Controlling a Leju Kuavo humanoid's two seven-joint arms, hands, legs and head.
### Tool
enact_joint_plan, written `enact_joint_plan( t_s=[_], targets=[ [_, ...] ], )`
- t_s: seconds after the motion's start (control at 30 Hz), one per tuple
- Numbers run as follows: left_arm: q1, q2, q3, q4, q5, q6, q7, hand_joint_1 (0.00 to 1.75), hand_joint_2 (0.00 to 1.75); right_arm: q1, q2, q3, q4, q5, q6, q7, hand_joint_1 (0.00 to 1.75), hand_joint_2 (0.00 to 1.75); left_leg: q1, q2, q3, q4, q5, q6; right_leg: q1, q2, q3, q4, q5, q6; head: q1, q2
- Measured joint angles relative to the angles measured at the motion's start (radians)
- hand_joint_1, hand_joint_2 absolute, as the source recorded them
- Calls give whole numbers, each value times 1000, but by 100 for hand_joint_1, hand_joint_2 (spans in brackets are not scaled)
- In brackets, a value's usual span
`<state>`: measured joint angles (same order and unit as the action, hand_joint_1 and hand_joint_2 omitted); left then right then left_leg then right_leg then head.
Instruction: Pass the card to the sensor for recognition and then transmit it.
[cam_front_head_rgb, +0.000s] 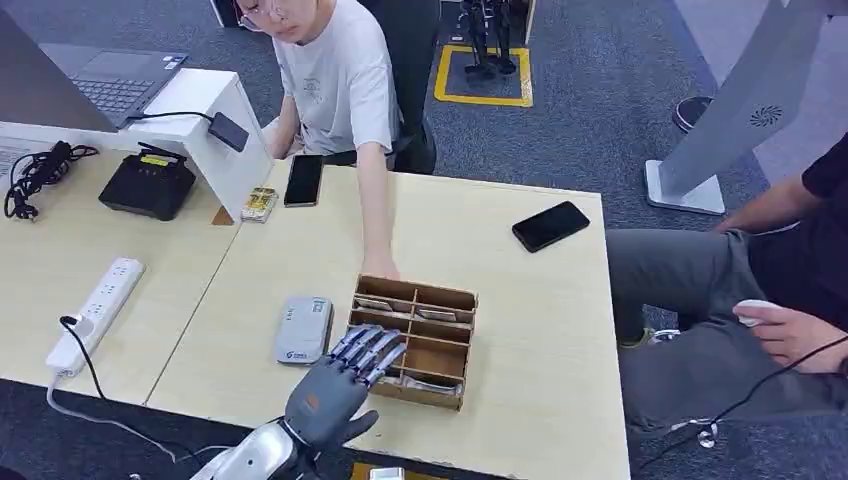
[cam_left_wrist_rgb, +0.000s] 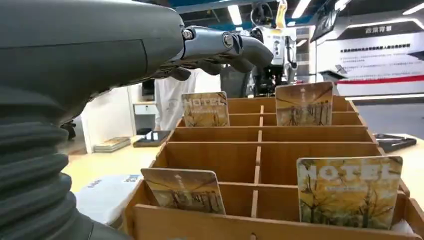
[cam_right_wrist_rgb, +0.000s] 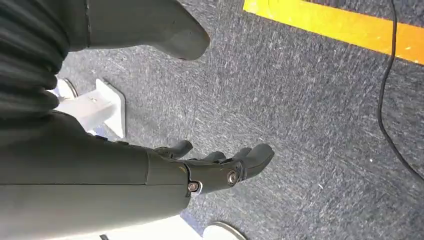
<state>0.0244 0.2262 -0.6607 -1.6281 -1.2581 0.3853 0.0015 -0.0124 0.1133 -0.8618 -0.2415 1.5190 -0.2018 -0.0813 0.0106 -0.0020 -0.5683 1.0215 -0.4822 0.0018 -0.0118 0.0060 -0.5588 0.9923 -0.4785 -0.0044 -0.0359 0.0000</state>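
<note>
A wooden card box (cam_front_head_rgb: 413, 340) with several compartments stands near the table's front edge. Hotel cards stand in it: one at the near left (cam_left_wrist_rgb: 182, 189), one at the near right (cam_left_wrist_rgb: 348, 190), two at the far end (cam_left_wrist_rgb: 205, 109). My left hand (cam_front_head_rgb: 340, 385) hovers over the box's near left corner, fingers stretched out and apart, holding nothing. In the left wrist view its fingers (cam_left_wrist_rgb: 220, 47) reach over the compartments above the cards. The grey card sensor (cam_front_head_rgb: 303, 329) lies flat just left of the box. My right hand (cam_right_wrist_rgb: 215, 167) hangs over the carpet, fingers loosely apart, empty.
A person in a white shirt (cam_front_head_rgb: 340, 80) sits across the table with a hand touching the box's far edge. Another person sits at the right. A black phone (cam_front_head_rgb: 550, 226) lies on the far right of the table, another phone (cam_front_head_rgb: 304, 180) and a power strip (cam_front_head_rgb: 95, 312) at the left.
</note>
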Motion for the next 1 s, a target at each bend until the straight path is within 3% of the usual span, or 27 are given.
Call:
enact_joint_plan(
  t_s=[0.3,1.0],
  targets=[
    [-27,-42,1,69,-36,-8,52,0,175,-2,0,0,0,13,-3,-3,0,175,0,0,0,0,0,0,0,0,0,0,0,0,0,0],
    [-34,-70,60,135,-42,-3,56,0,175,-5,0,0,0,25,-6,-3,0,175,0,0,0,0,0,0,0,0,0,0,0,0,0,0]
  ],
)
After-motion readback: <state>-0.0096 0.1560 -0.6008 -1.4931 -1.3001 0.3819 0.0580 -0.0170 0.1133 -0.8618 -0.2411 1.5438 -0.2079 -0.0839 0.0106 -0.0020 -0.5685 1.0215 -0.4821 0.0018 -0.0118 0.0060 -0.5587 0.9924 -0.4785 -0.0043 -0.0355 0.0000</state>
